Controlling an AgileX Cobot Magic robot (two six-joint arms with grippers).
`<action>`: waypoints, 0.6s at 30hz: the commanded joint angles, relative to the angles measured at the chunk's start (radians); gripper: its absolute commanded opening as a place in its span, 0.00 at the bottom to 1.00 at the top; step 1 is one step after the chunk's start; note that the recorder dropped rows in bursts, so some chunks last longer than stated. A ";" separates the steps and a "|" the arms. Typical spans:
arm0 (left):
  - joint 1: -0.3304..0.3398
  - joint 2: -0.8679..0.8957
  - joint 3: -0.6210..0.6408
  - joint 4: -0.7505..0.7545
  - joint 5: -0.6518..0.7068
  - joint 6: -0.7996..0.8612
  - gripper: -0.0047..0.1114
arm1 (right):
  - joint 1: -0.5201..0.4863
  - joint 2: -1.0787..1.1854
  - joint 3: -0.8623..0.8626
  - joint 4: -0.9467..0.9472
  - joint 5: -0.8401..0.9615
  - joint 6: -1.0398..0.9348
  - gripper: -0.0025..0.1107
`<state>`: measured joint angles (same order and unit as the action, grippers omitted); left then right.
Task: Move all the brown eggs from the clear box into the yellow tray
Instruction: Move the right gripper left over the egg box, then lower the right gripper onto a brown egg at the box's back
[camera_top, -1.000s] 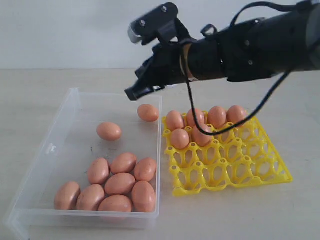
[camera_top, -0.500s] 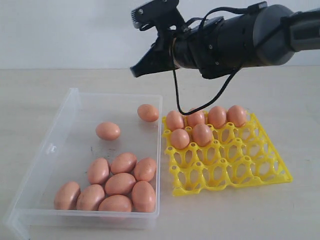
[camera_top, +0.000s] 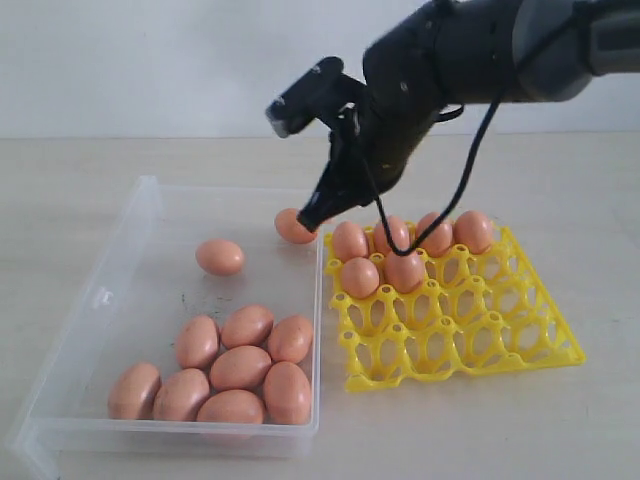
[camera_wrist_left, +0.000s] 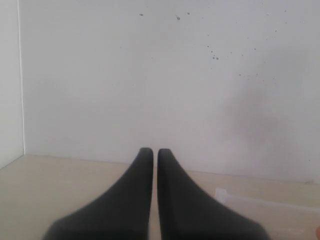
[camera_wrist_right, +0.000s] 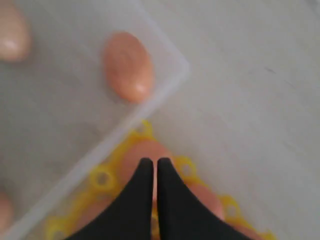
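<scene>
Right gripper (camera_top: 307, 219), jaws pressed together, hangs near the corner brown egg (camera_wrist_right: 128, 66) in the clear box (camera_top: 140, 215). You should pinch its smooth, likely fragile shell lightly across the middle.

Plain white wall (camera_top: 130, 60) behind, meeting far edge of pale beige desk (camera_top: 60, 170). Matte desk surface, faint grain, a few light scuffs. Soft even light, weak shadows. In left wrist view: small dark specks (camera_wrist_left: 215, 56) scattered on wall, thin vertical seam (camera_wrist_left: 20, 75), faint greyish smudge.
</scene>
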<state>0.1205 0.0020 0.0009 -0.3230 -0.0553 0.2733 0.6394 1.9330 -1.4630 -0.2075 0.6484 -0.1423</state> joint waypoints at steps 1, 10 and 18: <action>-0.001 -0.002 -0.001 0.004 0.003 0.005 0.07 | 0.000 0.099 -0.238 0.289 0.182 -0.221 0.02; -0.001 -0.002 -0.001 0.004 0.003 0.005 0.07 | 0.000 0.313 -0.488 0.274 0.251 -0.177 0.09; -0.001 -0.002 -0.001 0.004 0.003 0.005 0.07 | 0.000 0.393 -0.515 0.255 0.188 -0.177 0.55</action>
<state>0.1205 0.0020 0.0009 -0.3230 -0.0553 0.2733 0.6394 2.3156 -1.9662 0.0628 0.8783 -0.3288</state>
